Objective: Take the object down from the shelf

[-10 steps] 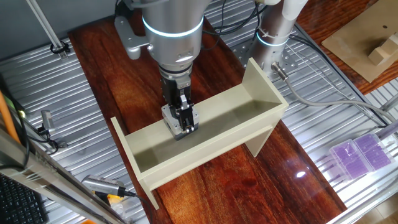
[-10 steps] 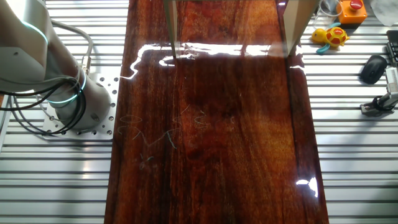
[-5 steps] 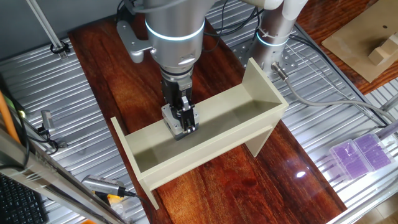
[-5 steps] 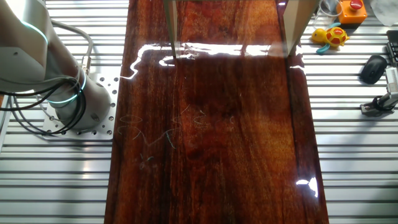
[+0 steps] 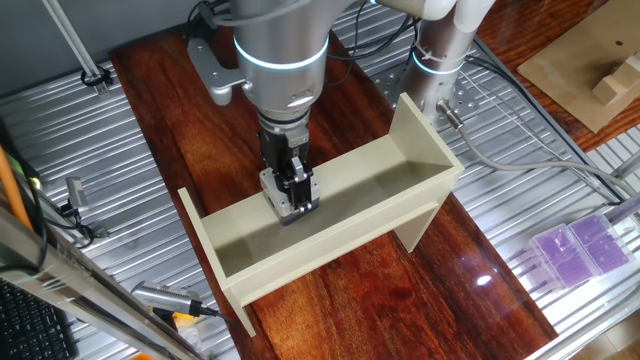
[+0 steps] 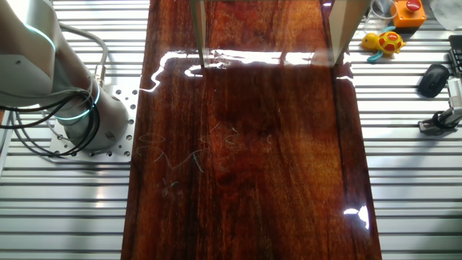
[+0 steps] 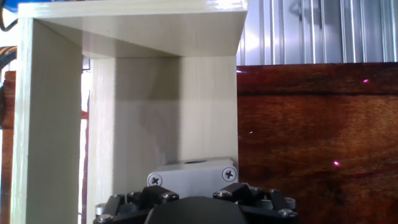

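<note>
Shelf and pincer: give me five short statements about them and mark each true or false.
1. The pincer is down inside the trough of the beige shelf. True.
2. The shelf lies tipped on its side. False: it stands upright on its end panels on the dark wooden tabletop.
3. A grey block with screws shows at the pincer in the hand view. True.
4. The purple plastic cases sit in the shelf. False: they lie off the wood, on the ribbed metal surface.
5. The arm reaches under the shelf. False: it comes from above.
</note>
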`<action>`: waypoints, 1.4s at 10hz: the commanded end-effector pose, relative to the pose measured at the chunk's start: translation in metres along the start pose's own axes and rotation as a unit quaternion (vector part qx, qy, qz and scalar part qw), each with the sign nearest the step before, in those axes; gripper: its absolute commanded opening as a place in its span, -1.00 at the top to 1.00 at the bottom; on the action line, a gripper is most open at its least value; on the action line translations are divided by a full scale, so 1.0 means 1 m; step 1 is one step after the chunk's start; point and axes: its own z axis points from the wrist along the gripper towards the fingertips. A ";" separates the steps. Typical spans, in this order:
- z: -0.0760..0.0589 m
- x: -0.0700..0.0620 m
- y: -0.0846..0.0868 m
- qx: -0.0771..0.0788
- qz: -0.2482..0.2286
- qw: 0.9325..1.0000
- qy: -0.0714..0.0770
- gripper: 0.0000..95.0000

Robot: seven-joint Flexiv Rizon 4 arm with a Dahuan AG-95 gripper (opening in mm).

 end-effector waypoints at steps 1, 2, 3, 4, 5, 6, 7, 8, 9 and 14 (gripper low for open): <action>-0.002 0.000 0.001 0.001 -0.001 1.000 0.004 1.00; -0.003 0.000 0.000 0.000 -0.003 1.000 0.005 1.00; -0.006 0.001 0.000 -0.001 -0.008 1.000 0.006 1.00; -0.012 0.001 -0.003 -0.002 -0.016 1.000 0.009 1.00; -0.019 0.001 -0.008 -0.004 -0.026 1.000 0.013 1.00; -0.022 0.001 -0.010 -0.005 -0.030 0.999 0.015 1.00; -0.030 0.002 -0.017 -0.006 -0.040 0.999 0.020 1.00; -0.037 0.002 -0.030 -0.008 -0.060 0.998 0.022 1.00; -0.039 0.001 -0.039 -0.009 -0.071 0.997 0.022 1.00; -0.037 -0.003 -0.059 -0.009 -0.102 0.995 0.015 1.00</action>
